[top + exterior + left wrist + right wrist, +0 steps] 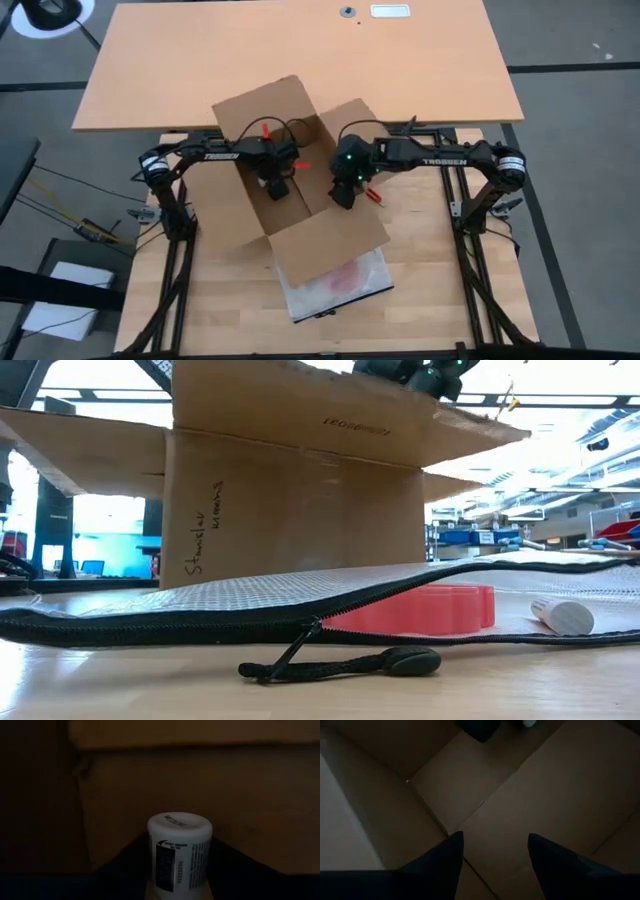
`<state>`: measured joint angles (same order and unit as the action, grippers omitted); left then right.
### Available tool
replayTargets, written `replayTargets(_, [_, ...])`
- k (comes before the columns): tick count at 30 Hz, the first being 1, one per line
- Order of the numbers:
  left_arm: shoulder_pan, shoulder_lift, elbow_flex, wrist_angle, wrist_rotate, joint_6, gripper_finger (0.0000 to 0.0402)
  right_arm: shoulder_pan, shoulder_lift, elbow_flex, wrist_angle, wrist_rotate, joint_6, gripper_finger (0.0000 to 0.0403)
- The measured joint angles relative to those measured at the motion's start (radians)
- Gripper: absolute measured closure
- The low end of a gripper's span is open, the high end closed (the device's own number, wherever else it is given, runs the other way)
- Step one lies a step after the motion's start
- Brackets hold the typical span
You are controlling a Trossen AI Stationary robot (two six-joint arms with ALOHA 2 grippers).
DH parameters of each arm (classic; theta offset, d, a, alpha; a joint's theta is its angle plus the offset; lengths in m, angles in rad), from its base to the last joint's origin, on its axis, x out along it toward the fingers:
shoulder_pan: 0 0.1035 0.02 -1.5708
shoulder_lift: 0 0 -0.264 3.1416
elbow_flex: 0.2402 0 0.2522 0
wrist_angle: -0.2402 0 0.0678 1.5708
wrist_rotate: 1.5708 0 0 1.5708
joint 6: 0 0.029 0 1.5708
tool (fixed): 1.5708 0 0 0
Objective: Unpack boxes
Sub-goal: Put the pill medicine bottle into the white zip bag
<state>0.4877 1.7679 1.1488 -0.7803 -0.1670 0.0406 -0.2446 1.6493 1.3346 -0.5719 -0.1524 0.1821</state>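
The brown cardboard box (290, 190) stands open in the middle of the table, with its flaps spread out. My left gripper (277, 187) reaches down inside it and is shut on a white bottle (180, 852) with a printed label. My right gripper (343, 193) hangs open over the box's right side. The box floor (470, 785) lies beyond its fingers (447, 855). In the low view the box's near wall (290, 500) hides what is inside. My left gripper pinches the bottle's labelled body (172, 870) between its two fingers, which come steeply from above into the box. The bottle lies along the fingers, and its flat white end (180, 822) sticks out past them. I cannot tell whether it touches the box floor.
A clear zip bag (335, 280) with a red item (440, 610) lies at the near edge, partly under the box's near flap. A white tube (560, 615) shows at the low view's right.
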Motion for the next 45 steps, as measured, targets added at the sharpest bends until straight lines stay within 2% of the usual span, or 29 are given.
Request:
replayTargets(4, [-0.012,0.000,0.127,-0.111,-0.020,0.011,0.0239,-0.009,-0.015,0.083,-0.085,-0.020,-0.022,0.0195])
replayTargets(10, [-0.071,-0.024,0.388,-0.243,-0.019,-0.016,0.0239,-0.013,-0.088,0.178,-0.237,-0.069,-0.023,0.0198])
replayTargets(14, [-0.135,-0.106,0.527,-0.220,-0.019,-0.112,0.0239,-0.005,-0.194,0.162,-0.338,-0.038,0.016,0.0178])
replayTargets(17, [-0.203,-0.179,0.589,-0.121,0.006,-0.216,0.0239,0.021,-0.284,0.132,-0.337,-0.049,0.062,0.0161])
replayTargets(20, [-0.292,-0.245,0.603,0.061,0.032,-0.303,0.0239,0.068,-0.376,0.089,-0.236,-0.052,0.117,0.0146])
replayTargets(24, [-0.427,-0.276,0.603,0.303,0.005,-0.379,0.0239,0.159,-0.470,0.009,0.053,-0.045,0.195,0.0134])
replayTargets(28, [-0.545,-0.263,0.603,0.500,-0.061,-0.388,0.0239,0.261,-0.494,-0.060,0.370,0.012,0.244,0.0134])
replayTargets(30, [-0.590,-0.252,0.603,0.583,-0.084,-0.388,0.0239,0.302,-0.481,-0.070,0.450,0.049,0.243,0.0138])
replayTargets(36, [-0.682,-0.219,0.602,0.661,-0.168,-0.393,0.0239,0.384,-0.416,-0.068,0.644,0.049,0.232,0.0152])
replayTargets(45, [-0.724,-0.184,0.601,0.678,-0.190,-0.414,0.0239,0.416,-0.375,-0.066,0.746,0.071,0.218,0.0171])
